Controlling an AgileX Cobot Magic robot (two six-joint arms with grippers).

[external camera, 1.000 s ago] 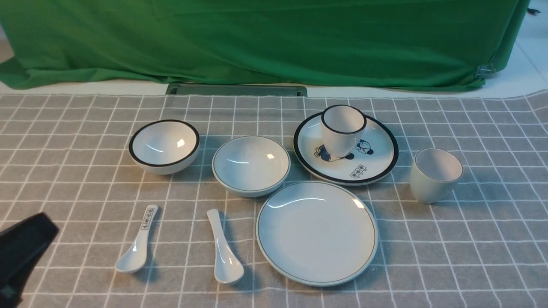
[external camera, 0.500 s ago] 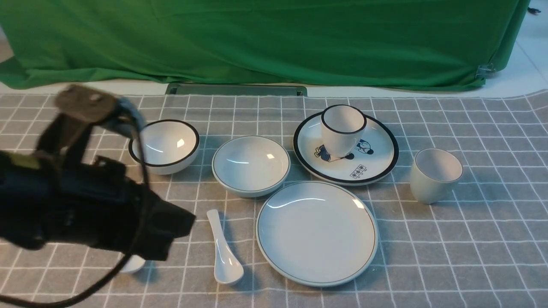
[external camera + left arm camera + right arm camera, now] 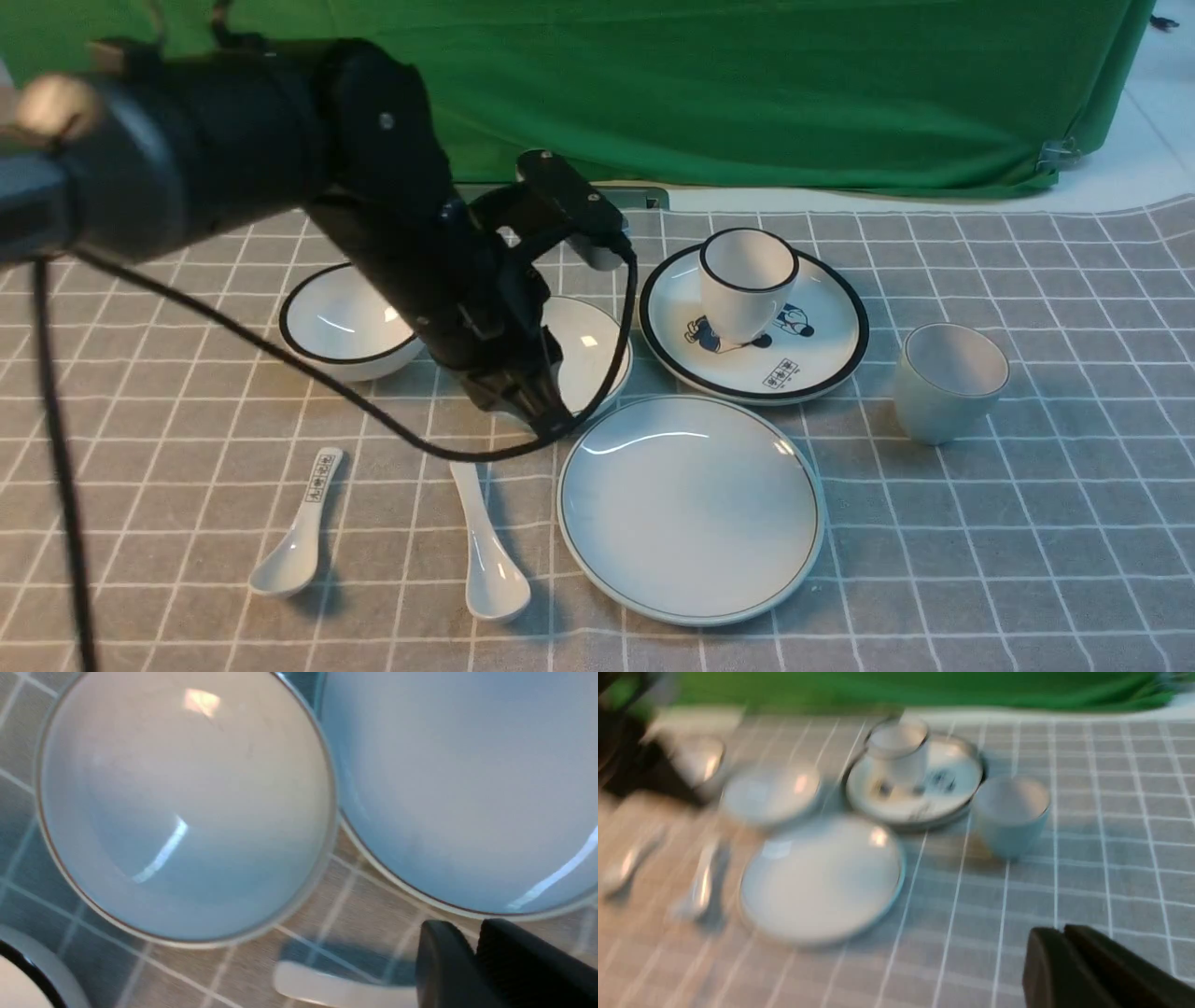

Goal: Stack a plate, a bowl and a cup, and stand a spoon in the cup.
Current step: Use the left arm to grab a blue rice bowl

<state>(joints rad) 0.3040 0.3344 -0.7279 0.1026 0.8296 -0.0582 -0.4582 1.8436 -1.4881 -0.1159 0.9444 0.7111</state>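
Observation:
The pale plate point(image 3: 691, 509) lies at the front centre, and the bowl point(image 3: 588, 341) sits just behind its left side, half hidden by my left arm. The pale cup point(image 3: 948, 383) stands alone at the right. The plain spoon point(image 3: 490, 551) lies left of the plate. My left gripper point(image 3: 551, 425) hangs at the bowl's near rim, between the bowl point(image 3: 187, 807) and the plate point(image 3: 467, 788), its fingertips point(image 3: 444, 938) a narrow slit apart, holding nothing. My right gripper point(image 3: 1057, 931) is shut and empty over bare cloth, and is absent from the front view.
A black-rimmed bowl point(image 3: 341, 327) stands at the left behind my arm. A black-rimmed cup point(image 3: 747, 280) sits on a cartoon plate point(image 3: 812, 359) behind the pale plate. A spoon with printed marks point(image 3: 299, 532) lies at the front left. The arm's cable loops low over the cloth.
My left arm has swung down from the front left corner and across to the bowl. The marked spoon it was covering shows again. The dishes have not moved.

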